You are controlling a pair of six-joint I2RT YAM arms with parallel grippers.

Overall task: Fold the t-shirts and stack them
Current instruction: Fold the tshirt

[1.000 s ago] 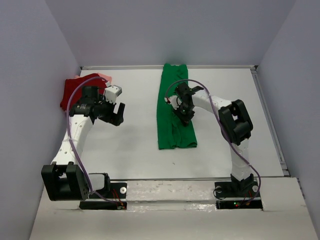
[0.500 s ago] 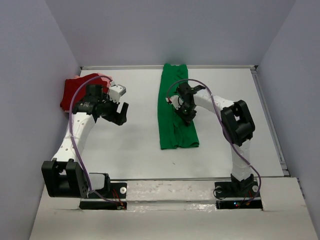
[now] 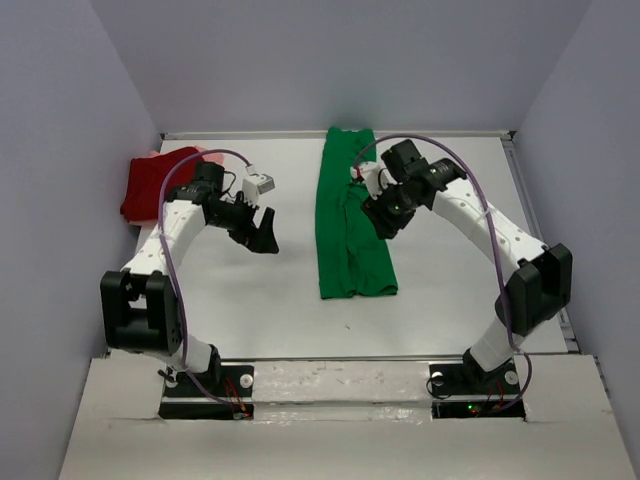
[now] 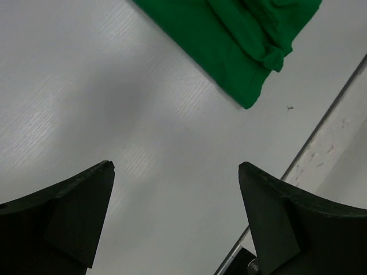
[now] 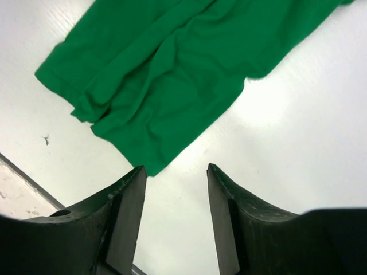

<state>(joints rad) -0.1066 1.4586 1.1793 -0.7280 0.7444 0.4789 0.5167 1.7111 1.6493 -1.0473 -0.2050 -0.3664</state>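
Since a second ago the green t-shirt (image 3: 350,225) has been let go: a long folded strip running from the desk's (image 3: 450,300) far edge to well past its middle. The right gripper (image 3: 385,213) has lifted clear, jaws apart and empty. The left gripper (image 3: 263,236), wide open, has swung nearer. Each should probably pinch one near-hem corner, then fold it evenly toward the far end.

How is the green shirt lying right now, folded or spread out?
Folded: the green shirt lies as a long narrow strip with overlapping layers along its length, and no sleeves stick out.
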